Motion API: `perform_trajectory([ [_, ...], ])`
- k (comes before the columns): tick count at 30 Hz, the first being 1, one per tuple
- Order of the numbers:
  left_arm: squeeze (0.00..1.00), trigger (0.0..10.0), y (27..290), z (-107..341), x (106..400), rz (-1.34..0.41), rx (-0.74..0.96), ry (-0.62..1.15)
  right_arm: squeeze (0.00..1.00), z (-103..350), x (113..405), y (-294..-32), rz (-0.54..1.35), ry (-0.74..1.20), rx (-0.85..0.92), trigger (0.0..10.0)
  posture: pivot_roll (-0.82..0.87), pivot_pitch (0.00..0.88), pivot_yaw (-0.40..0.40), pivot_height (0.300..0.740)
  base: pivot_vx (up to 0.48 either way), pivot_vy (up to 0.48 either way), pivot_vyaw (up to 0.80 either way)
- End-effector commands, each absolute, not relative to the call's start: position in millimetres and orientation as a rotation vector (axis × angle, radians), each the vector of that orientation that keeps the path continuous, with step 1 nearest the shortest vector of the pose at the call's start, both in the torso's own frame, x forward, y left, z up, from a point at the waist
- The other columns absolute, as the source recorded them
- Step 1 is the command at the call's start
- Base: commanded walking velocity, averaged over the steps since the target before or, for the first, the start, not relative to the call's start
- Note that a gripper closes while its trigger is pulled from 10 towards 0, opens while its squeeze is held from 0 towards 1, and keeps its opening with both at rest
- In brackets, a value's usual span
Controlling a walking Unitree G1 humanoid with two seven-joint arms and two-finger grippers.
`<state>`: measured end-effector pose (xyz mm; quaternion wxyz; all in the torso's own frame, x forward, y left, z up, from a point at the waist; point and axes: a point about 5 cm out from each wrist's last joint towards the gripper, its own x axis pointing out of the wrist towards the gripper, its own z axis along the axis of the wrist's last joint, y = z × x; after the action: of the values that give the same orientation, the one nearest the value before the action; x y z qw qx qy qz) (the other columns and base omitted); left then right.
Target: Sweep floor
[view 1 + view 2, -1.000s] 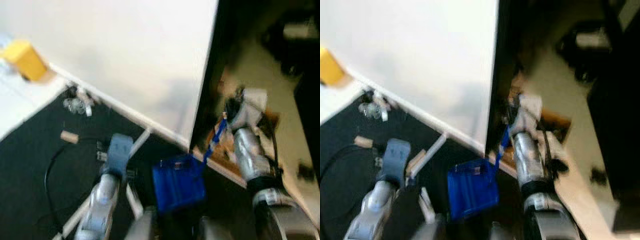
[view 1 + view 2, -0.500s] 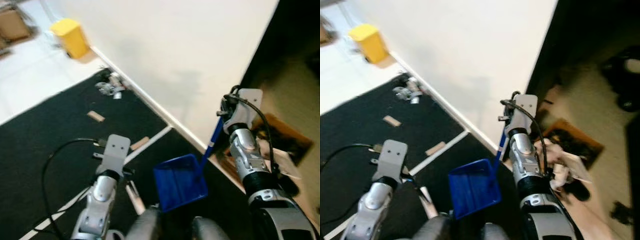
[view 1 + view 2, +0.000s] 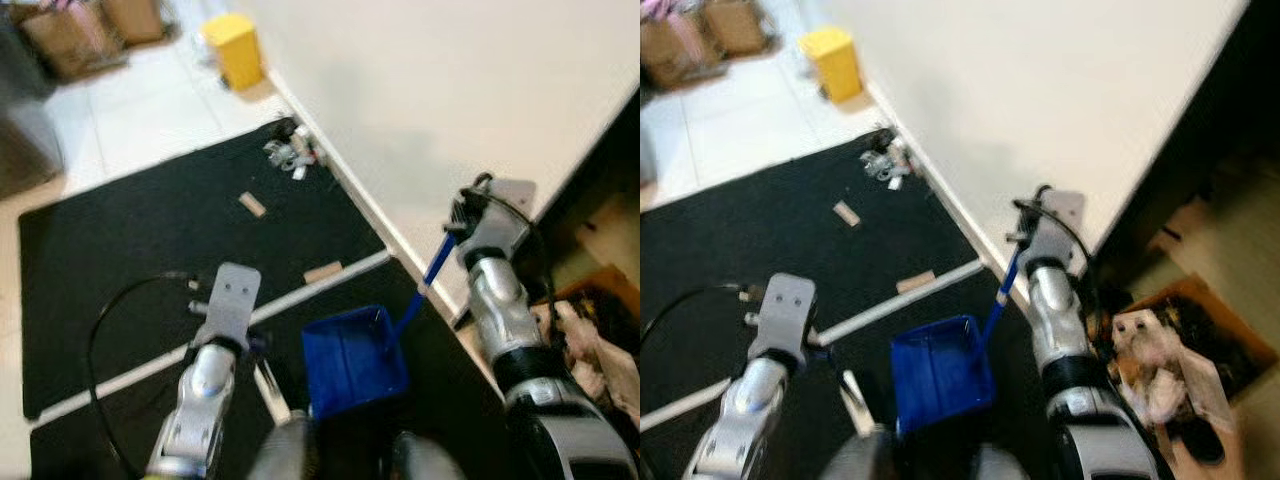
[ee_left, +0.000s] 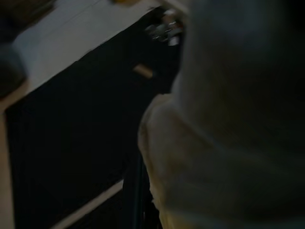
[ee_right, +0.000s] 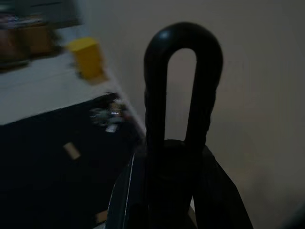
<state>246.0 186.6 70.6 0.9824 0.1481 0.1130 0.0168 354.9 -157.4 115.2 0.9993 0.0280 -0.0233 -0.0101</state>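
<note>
The robot carries a blue dustpan (image 3: 352,358) by its handle in the right gripper (image 3: 452,228), fingers pinching it; the left gripper (image 3: 222,312) looks pressed around a broom stick (image 3: 890,305), though I cannot tell for sure; it seems to be walking up to sweep, and next it must reach the scraps (image 3: 290,155) by the wall (image 3: 450,90).

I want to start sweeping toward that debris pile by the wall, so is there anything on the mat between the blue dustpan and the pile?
Mostly open black mat. Between the blue dustpan and the debris pile lie a white strip across the mat, with a small wooden piece beside it, and another wooden piece. Nothing tall blocks the way.
</note>
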Motion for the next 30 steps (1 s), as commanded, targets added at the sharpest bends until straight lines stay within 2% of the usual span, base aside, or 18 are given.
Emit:
perform_trajectory([
  [1, 0.00, 10.0, 190.6, 63.0, 242.0, 0.052, 0.308, 0.271, 0.00, 114.3, 354.2, -160.2, -0.032, -0.047, 0.060, 10.0, 0.08, 0.116, -0.005, 0.740, 0.000, 0.000, 0.80],
  [13, 0.00, 10.0, 199.6, 72.0, 251.7, 0.100, 0.285, 0.253, 0.00, 114.8, 355.5, -161.1, -0.037, -0.044, 0.067, 10.0, 0.07, 0.109, -0.005, 0.740, 0.000, 0.000, 0.80],
  [30, 0.00, 10.0, 202.8, 81.5, 261.2, 0.126, 0.284, 0.215, 0.00, 120.4, 356.7, -157.2, -0.002, -0.079, 0.113, 10.0, 0.08, 0.098, -0.003, 0.740, 0.000, 0.000, 0.00],
])
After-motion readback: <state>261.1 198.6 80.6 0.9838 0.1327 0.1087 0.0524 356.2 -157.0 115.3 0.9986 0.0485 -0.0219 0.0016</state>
